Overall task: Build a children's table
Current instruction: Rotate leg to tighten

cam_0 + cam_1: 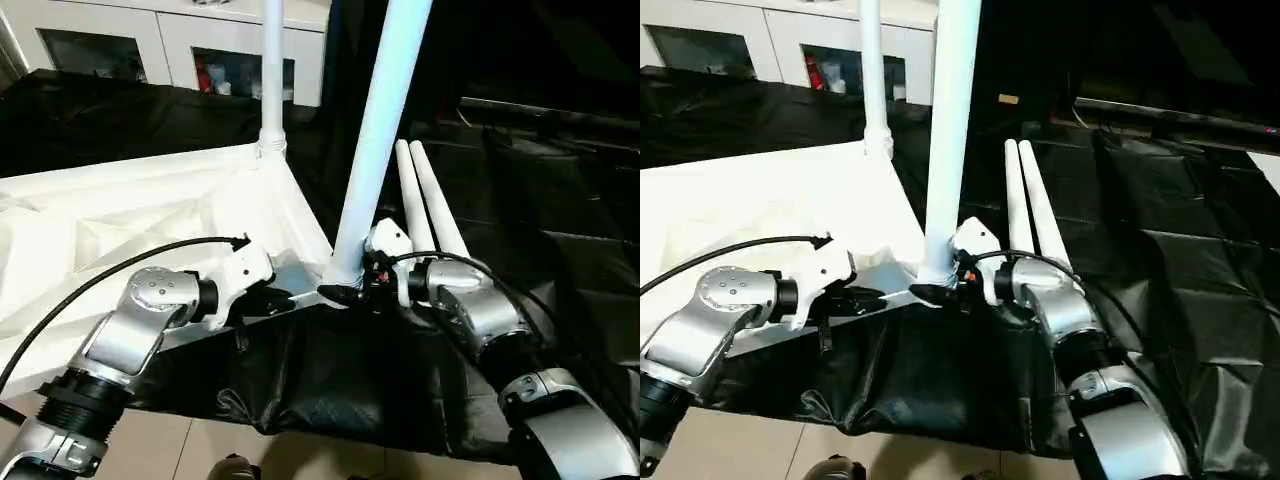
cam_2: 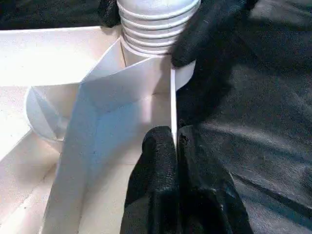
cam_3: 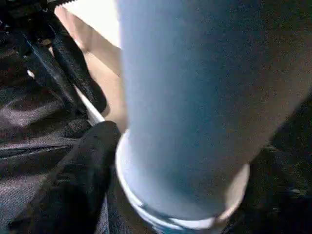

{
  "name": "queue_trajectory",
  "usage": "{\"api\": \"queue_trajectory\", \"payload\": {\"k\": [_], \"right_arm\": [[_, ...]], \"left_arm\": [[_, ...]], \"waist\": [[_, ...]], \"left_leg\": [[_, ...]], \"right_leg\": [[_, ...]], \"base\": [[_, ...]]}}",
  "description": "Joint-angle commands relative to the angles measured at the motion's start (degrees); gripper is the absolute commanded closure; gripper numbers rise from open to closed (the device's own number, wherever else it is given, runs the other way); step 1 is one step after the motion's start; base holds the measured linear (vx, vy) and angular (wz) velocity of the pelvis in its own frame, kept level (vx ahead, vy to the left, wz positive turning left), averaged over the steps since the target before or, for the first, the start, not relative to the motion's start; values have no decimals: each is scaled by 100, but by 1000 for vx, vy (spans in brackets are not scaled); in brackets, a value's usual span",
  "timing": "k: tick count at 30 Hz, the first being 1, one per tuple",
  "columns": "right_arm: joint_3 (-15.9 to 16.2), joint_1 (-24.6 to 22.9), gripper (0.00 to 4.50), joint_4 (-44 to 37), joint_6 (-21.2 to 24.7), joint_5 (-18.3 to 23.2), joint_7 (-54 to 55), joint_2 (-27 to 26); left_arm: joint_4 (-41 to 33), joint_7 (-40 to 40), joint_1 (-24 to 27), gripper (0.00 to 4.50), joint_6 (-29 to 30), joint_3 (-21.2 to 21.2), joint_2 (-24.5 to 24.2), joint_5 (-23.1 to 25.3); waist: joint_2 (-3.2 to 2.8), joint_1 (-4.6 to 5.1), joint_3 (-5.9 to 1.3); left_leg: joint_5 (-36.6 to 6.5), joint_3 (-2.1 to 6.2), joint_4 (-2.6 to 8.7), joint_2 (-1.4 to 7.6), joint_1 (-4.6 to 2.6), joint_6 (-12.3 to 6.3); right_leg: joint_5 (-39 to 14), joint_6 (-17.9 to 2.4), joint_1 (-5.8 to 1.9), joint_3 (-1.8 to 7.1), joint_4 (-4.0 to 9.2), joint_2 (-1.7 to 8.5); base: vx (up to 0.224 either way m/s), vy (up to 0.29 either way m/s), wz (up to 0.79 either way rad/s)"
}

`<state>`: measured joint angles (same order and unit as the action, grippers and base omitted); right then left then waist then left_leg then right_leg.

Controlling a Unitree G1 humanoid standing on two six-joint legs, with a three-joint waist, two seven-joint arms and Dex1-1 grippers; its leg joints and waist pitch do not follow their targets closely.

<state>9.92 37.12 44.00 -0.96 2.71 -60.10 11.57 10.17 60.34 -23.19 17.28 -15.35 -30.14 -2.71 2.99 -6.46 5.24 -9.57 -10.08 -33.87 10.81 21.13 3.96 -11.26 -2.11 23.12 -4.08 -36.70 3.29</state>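
Observation:
The children's table top [image 1: 150,215] lies upside down on black cloth, ribs facing up. One white leg [image 1: 272,60] stands upright in its far corner socket. A second leg [image 1: 385,110] rises, slightly tilted, from the near corner socket. My right gripper [image 1: 350,292] is shut around that leg's base, and one of its fingers [image 3: 83,170] presses against the collar. My left gripper [image 2: 174,141] is shut on the thin rim wall of the table top just beside that socket. Two more legs [image 1: 430,200] lie side by side on the cloth to the right.
A white cabinet with glass doors [image 1: 180,45] stands behind the table top. Black cloth [image 1: 540,200] covers the work surface and hangs over its near edge above the tiled floor [image 1: 230,445]. A black cable [image 1: 120,275] loops over my left forearm.

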Motion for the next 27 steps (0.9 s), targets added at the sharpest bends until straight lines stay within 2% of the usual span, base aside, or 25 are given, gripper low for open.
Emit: {"api": "queue_trajectory", "payload": {"k": [1, 6, 11, 13, 14, 17, 19, 20, 21, 22, 25, 27], "right_arm": [[102, -94, 138, -152, 91, 40, -134, -3], [114, -166, 169, -243, 169, 89, -275, -28], [94, -235, 175, -308, 309, 206, -406, -57], [-29, -269, 175, -157, 307, 273, -192, -214], [-36, -270, 175, -148, 307, 276, -178, -223], [-398, -100, 175, 386, 187, 268, 984, -655], [-572, 51, 175, 713, 138, 244, 1680, -887], [-572, 51, 175, 713, 138, 244, 1680, -887], [-668, 157, 176, 904, 116, 242, 2122, -1048], [-800, 406, 176, 1279, 120, 212, 3093, -1406], [-880, 548, 176, 1477, 92, 201, 3613, -1611], [-967, 678, 176, 1662, -3, 191, 4027, -1803]], "left_arm": [[-33, 95, -7, 450, -136, -64, 40, -161], [-7, 194, 29, 450, -143, -66, 15, -162], [24, 266, 45, 450, -110, -48, 11, -179], [-1, 227, 73, 450, 70, -10, 72, -241], [-2, 222, 74, 450, 78, -7, 76, -243], [201, -590, -121, 450, 406, 198, 526, -134], [331, -1059, -248, 450, 551, 281, 769, -24], [331, -1059, -248, 450, 551, 281, 769, -24], [419, -1389, -336, 450, 658, 338, 941, 47], [568, -2088, -527, 450, 845, 456, 1358, 159], [630, -2410, -619, 450, 899, 491, 1591, 206], [648, -2603, -659, 450, 855, 428, 1797, 292]], "waist": [[-109, -2, -497], [-102, 1, -487], [-98, -6, -492], [-69, 2, -497], [-76, 1, -494], [-64, 32, -475], [-61, 48, -468], [-58, 51, -473], [-71, 51, -481], [-75, 76, -472], [-67, 89, -487], [-24, 68, -506]], "left_leg": [[-1136, 92, 376, 272, -84, -73], [-1298, 99, 385, 276, -92, -17], [-1247, 101, 386, 281, -96, -29], [-1186, 95, 384, 281, -89, -40], [-1177, 93, 380, 277, -86, -39], [-1243, 91, 389, 276, -93, 22], [-1499, 110, 393, 261, -143, 157], [-1488, 110, 388, 255, -135, 148], [-1475, 119, 395, 268, -124, 137], [-1488, 111, 398, 262, -126, 156], [-1483, 117, 395, 252, -122, 201], [-1362, 106, 386, 252, -99, 137]], "right_leg": [[-1044, -1188, -312, 350, 473, 528], [-1383, -1125, -305, 351, 505, 543], [-1300, -1120, -301, 349, 490, 534], [-1207, -1156, -304, 347, 478, 536], [-1206, -1166, -303, 352, 477, 543], [-1412, -1147, -280, 355, 499, 552], [-2081, -994, -259, 342, 571, 573], [-2137, -960, -263, 347, 580, 575], [-2129, -920, -267, 346, 575, 573], [-2111, -932, -238, 353, 582, 565], [-2118, -878, -252, 337, 579, 564], [-1843, -838, -262, 345, 556, 567]], "base": [[0, 0, 0], [0, 0, 0], [0, 0, 0], [0, 0, 0], [0, 0, 0], [0, 0, 0], [0, 0, 0], [0, 0, 0], [0, 0, 0], [0, 0, 0], [0, 0, 0], [0, 0, 0]]}}
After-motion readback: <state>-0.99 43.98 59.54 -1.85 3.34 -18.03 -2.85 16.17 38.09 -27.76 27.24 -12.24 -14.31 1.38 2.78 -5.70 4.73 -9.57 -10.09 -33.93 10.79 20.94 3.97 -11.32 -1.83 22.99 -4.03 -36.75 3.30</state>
